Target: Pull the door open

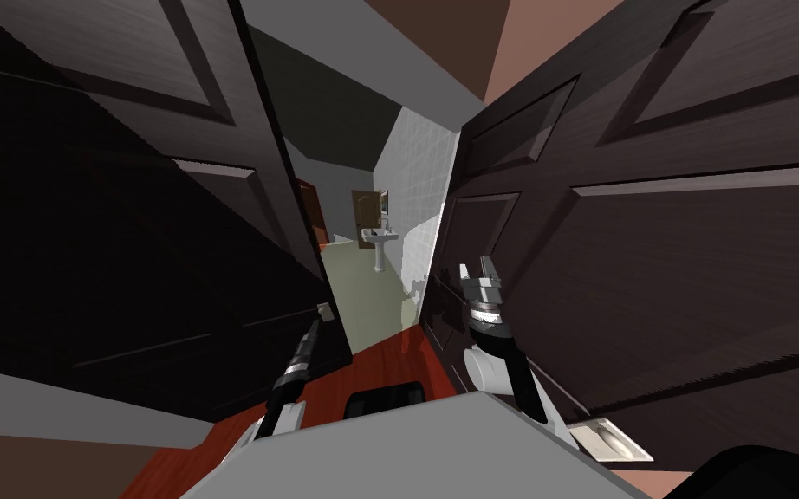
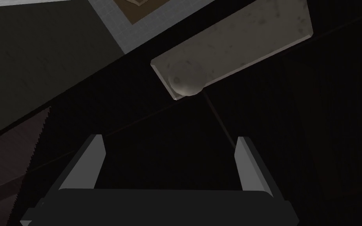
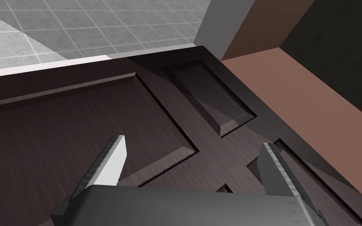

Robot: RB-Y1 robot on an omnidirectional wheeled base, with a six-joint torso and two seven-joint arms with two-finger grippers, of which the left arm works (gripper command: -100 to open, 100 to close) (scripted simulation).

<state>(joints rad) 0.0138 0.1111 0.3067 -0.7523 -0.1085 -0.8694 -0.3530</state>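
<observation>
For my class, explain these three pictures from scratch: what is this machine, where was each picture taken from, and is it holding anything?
This is a two-armed robot in a simulated house, standing close to two dark panelled doors. The wide picture comes from a camera on its head, looking ahead and slightly down. The left door and the right door stand apart, and through the gap you see a tiled room with a white sink. The other two pictures come from cameras on its hands. The left gripper is open and points at a grey plate with a round knob on the left door, without touching it. The right gripper is open too, facing the right door's recessed panels. Nothing is held.
</observation>
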